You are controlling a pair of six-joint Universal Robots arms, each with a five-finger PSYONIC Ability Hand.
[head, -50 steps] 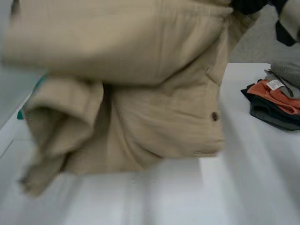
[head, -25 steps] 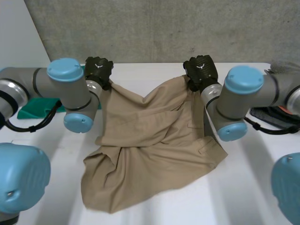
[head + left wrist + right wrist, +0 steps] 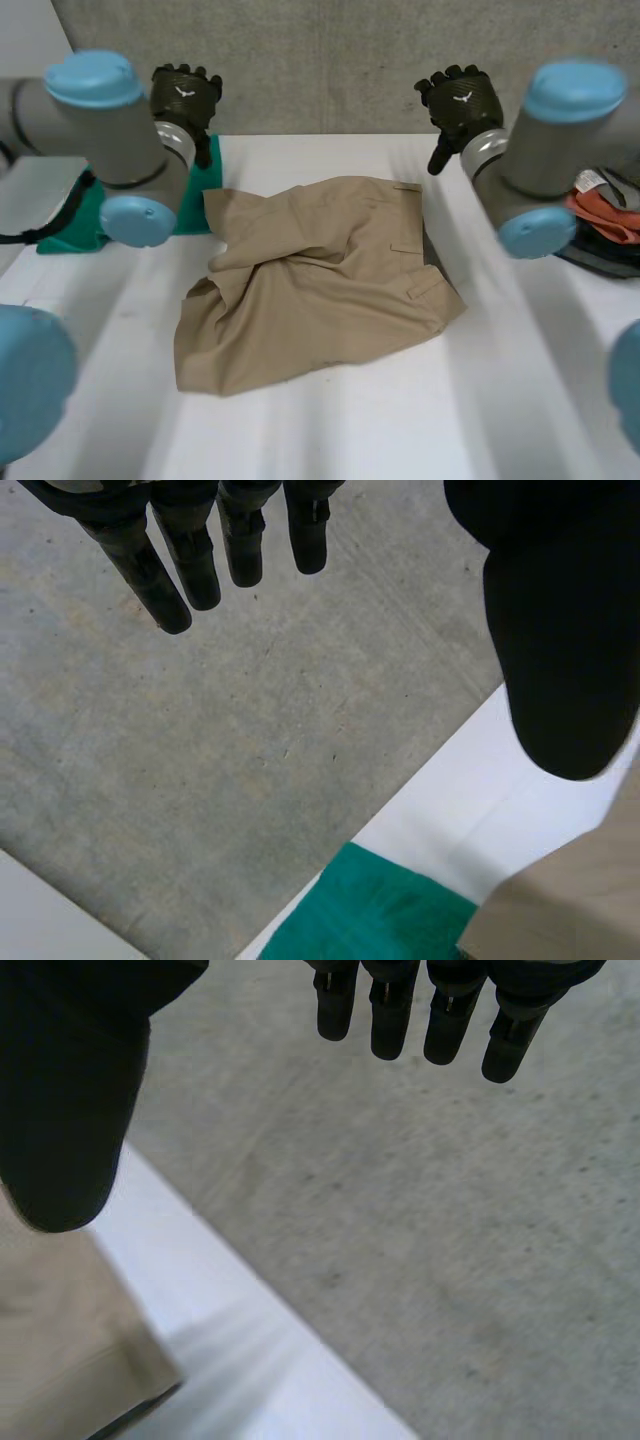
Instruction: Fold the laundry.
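A pair of beige trousers (image 3: 310,285) lies crumpled on the white table (image 3: 400,420), its waistband toward the far edge and a corner (image 3: 570,910) showing below my left thumb. My left hand (image 3: 185,95) hovers above the far left corner of the trousers, fingers (image 3: 190,555) straight and spread, holding nothing. Raised over the far right corner, my right hand (image 3: 458,100) is open too, its fingers (image 3: 440,1010) straight and apart from the thumb. A strip of beige cloth (image 3: 60,1350) shows under the right thumb.
A green cloth (image 3: 85,215) lies at the table's far left, also beside the trousers as green cloth (image 3: 370,915). A pile of orange, grey and dark garments (image 3: 605,225) sits at the right edge. A concrete wall (image 3: 330,60) stands behind the table.
Both hands have let go of the trousers and risen away from them. The trousers have dropped and now lie flatter on the table.
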